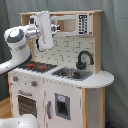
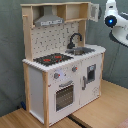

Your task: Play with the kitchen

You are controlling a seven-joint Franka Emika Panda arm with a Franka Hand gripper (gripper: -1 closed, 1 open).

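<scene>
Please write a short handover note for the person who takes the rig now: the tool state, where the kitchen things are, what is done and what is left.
Tool: up at the upper cabinets of the kitchen; the pictures do not show what it grips, if anything.
Arm: raised at the kitchen's upper part, on the first exterior view's left.
Kitchen: stands upright on the wooden tabletops. Black faucet over the sink; red-ringed hob beside it. Oven door shut.
Done: nothing visibly changed on the counter.
Left: faucet, hob, knobs and oven door look untouched.
</scene>
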